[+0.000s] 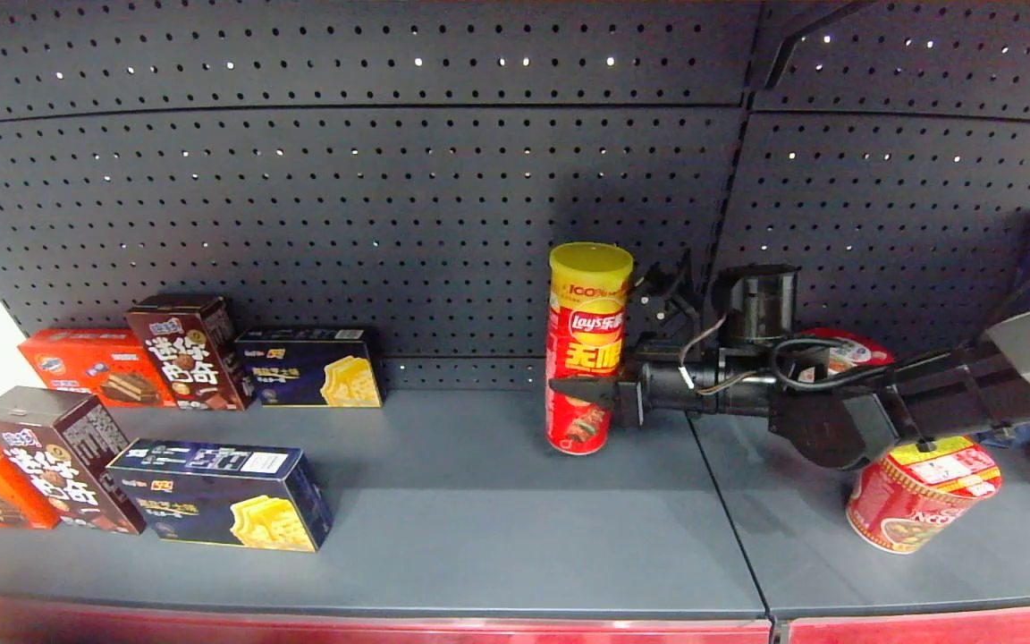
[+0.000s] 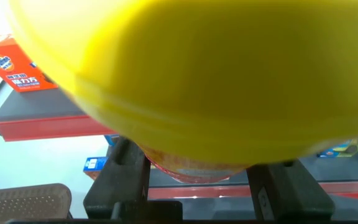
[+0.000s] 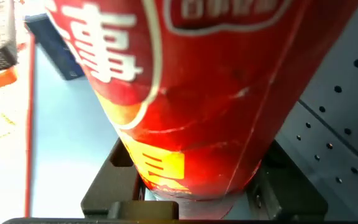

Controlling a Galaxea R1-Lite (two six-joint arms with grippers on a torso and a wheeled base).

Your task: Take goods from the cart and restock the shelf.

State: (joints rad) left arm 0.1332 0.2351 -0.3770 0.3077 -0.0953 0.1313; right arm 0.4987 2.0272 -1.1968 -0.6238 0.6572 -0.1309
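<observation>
Red cardboard chip can (image 1: 588,331), yellow plastic lid: stands upright on grey metal shelf (image 1: 443,501), near dark pegboard back (image 1: 390,224). Clamped at mid-height by right claw (image 1: 593,394). Left claw (image 2: 201,186): clenches second yellow-lidded can (image 2: 191,74), close under its lid.

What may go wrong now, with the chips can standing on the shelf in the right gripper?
1. The chips can is tall and narrow; if the right gripper opens unevenly, it may topple on the shelf.
2. The right arm seems to pass just over the tilted noodle cup; pulling back may knock it.
3. The left gripper holds a second can, which blocks its camera.
</observation>
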